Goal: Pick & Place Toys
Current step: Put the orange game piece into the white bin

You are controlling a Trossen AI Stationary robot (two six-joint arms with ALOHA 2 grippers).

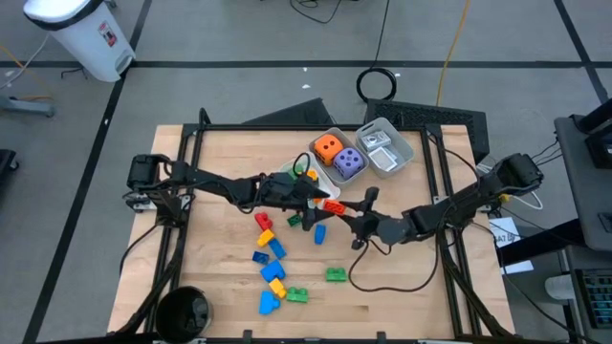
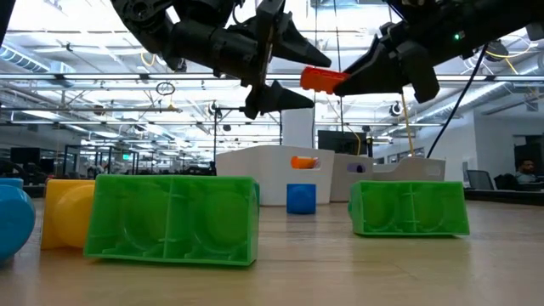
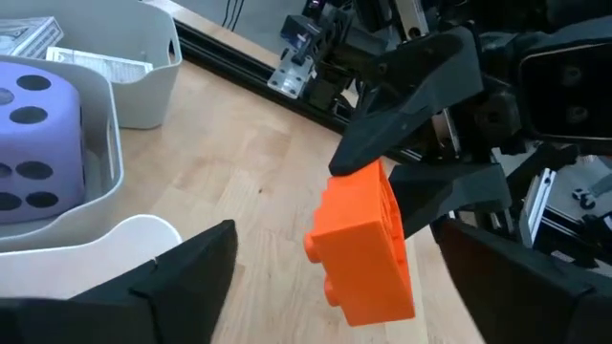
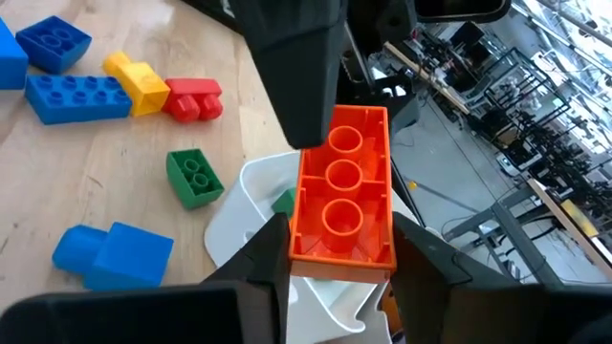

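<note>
The sorting looks partly done, in my judgement: a few toys sit in containers at the table's far middle, while most bricks are loose on the wooden table (image 1: 220, 172). Going from the largest container, the white tray (image 1: 337, 158) holds the orange die (image 1: 327, 148) on its left and the purple die (image 1: 349, 163) on its right; the left wrist view shows the purple die resting against the tray's wall. Just right of it, the light grey tray (image 1: 387, 148) holds what look like small white picture cards (image 1: 372, 142), though their faces are too small to read. A smaller white bin (image 1: 302, 174) lies near left of the dice tray; the right wrist view shows something green in it. Above that area the right gripper (image 4: 341, 250) is clamped on an orange brick (image 4: 342, 201), held in the air, and the left gripper (image 2: 274, 58) faces it with its fingers spread apart, holding nothing; this reads as a handover or a drop about to come. Left to do: a red brick (image 1: 263, 222), two yellow bricks (image 1: 273, 270), several blue bricks (image 1: 268, 256) and green bricks (image 1: 336, 274) lie scattered across the table's near middle, with one blue brick (image 1: 319, 233) just below the grippers.
</note>
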